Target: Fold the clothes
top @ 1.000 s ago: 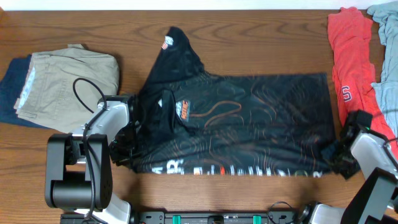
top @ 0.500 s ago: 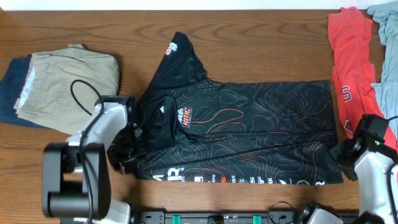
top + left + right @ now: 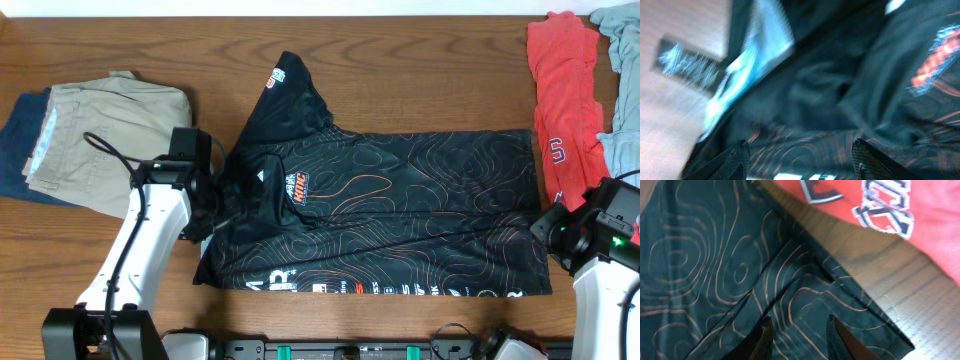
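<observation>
Overhead: the black jersey is lying spread flat on the wooden table, with my left gripper hovering at its sleeve end and my right gripper at the hem end, near a red shirt.

Left wrist: my fingers are standing wide apart over blurred, rumpled fabric, holding nothing.

Right wrist: my fingers are parted above the hem corner, gripping nothing.

The cloth is looking light, limp and slick; I am judging corners and seams the surest holds.
</observation>
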Controlling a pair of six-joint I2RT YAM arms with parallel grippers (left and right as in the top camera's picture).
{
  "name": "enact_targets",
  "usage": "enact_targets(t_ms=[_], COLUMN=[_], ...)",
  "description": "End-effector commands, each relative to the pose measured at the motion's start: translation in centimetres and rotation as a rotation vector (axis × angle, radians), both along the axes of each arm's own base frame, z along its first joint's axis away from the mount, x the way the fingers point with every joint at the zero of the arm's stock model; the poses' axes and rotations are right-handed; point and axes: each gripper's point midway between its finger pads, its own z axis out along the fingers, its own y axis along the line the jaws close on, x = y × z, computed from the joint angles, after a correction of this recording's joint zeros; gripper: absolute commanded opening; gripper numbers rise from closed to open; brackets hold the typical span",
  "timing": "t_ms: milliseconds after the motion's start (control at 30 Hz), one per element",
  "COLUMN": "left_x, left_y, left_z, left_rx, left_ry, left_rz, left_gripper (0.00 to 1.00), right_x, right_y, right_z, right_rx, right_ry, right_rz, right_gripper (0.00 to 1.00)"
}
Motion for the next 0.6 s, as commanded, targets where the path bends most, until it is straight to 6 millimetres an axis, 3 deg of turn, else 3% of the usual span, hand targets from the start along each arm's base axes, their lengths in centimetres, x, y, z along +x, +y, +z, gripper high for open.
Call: enact_targets(t_ms=[0, 233, 567], left_x=[1.2, 1.8, 1.8], left_y=[-1.9, -4.4, -5.7], left_z=[0.2, -2.6, -5.2], left_rx=[-0.081, -0.184, -0.248], left_ry=[-0.024, 0.047, 0.116], left_rz=[-0.027, -0.059, -0.061], left_gripper=[0.67, 0.67, 0.65], right_x=[0.9, 0.9, 0.3], right_y=[2.0, 4.6, 4.7], right_z=[-0.4, -3.2, -5.5], right_rx=[0.056, 0.140, 0.167], right_ry=[0.005, 0.107, 0.201], right_rz=[0.128, 0.232, 0.232], right_gripper=[0.33, 0.28, 0.26])
